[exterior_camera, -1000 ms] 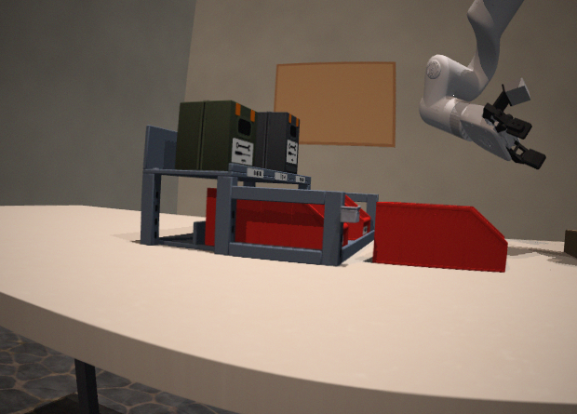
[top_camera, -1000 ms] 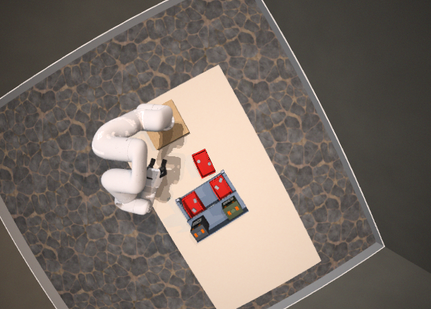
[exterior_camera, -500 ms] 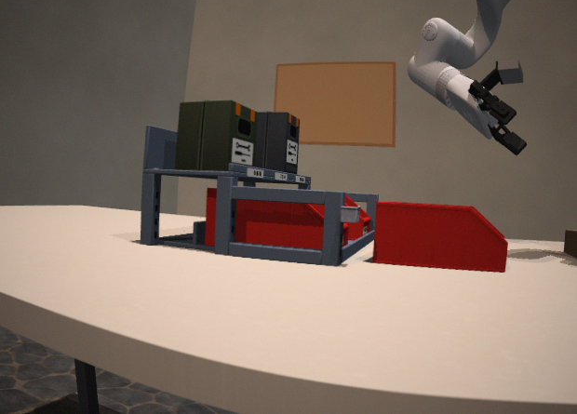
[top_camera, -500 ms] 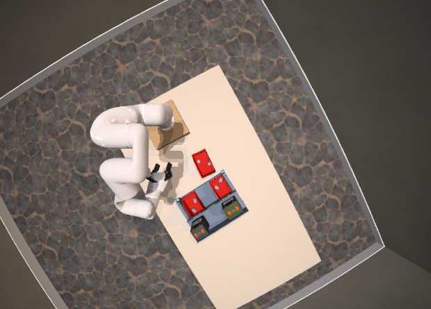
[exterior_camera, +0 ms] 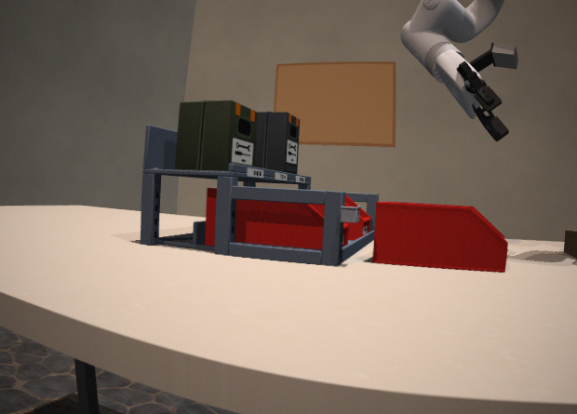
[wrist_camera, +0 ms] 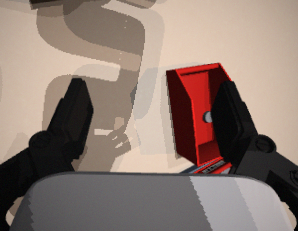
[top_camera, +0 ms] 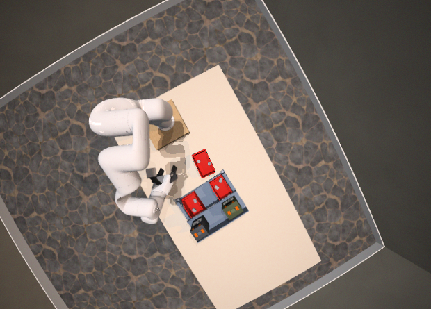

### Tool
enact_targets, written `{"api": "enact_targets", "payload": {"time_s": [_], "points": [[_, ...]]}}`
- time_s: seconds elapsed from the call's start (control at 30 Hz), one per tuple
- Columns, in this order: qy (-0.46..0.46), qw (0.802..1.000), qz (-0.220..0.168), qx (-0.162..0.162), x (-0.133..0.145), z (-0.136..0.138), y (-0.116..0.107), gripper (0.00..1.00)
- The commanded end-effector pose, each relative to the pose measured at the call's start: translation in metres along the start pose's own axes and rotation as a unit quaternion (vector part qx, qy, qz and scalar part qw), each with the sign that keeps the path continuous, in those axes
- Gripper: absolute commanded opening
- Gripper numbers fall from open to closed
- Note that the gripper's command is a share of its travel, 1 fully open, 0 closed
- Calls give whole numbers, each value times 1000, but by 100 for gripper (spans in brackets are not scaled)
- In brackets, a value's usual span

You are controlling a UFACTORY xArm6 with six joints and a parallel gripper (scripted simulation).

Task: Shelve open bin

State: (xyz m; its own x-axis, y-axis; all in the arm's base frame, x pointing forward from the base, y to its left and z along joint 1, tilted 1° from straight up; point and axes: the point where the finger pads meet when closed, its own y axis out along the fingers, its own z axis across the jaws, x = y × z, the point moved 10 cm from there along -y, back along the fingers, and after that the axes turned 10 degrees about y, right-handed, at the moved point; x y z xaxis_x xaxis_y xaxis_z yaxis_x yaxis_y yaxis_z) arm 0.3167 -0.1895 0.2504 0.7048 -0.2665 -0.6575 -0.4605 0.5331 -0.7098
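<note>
The red open bin (top_camera: 204, 168) (exterior_camera: 434, 236) (wrist_camera: 187, 116) stands level on the table just in front of the shelf, its low open front facing away from the shelf. Two small grey parts show in it from above. The blue-grey shelf (top_camera: 206, 193) (exterior_camera: 224, 216) holds two red bins, one (top_camera: 223, 191) (exterior_camera: 279, 232) at each end of the lower row, with the free place between them. My gripper (top_camera: 167, 169) (exterior_camera: 497, 118) (wrist_camera: 152, 95) is open and empty, high above the table and to one side of the bin. In the wrist view the right finger partly covers the bin.
An olive box (top_camera: 233, 211) (exterior_camera: 205, 134) and a dark grey box (top_camera: 197, 228) (exterior_camera: 275, 140) stand on the shelf's upper board, behind the red bins. A label holder (exterior_camera: 350, 214) juts from the shelf's front. The wooden base board (top_camera: 180, 128) lies beyond the bin, under the arm's base.
</note>
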Motion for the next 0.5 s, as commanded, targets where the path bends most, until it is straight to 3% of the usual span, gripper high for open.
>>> {"api": "enact_targets", "payload": {"time_s": [0.0, 0.27, 0.43, 0.47], "points": [[-2, 999, -34, -18, -2, 13, -7, 100], [-2, 999, -34, -18, -2, 13, -7, 100], [-19, 986, -148, -71, -10, 61, -30, 100], [-19, 986, -148, -71, -10, 61, -30, 100]]}}
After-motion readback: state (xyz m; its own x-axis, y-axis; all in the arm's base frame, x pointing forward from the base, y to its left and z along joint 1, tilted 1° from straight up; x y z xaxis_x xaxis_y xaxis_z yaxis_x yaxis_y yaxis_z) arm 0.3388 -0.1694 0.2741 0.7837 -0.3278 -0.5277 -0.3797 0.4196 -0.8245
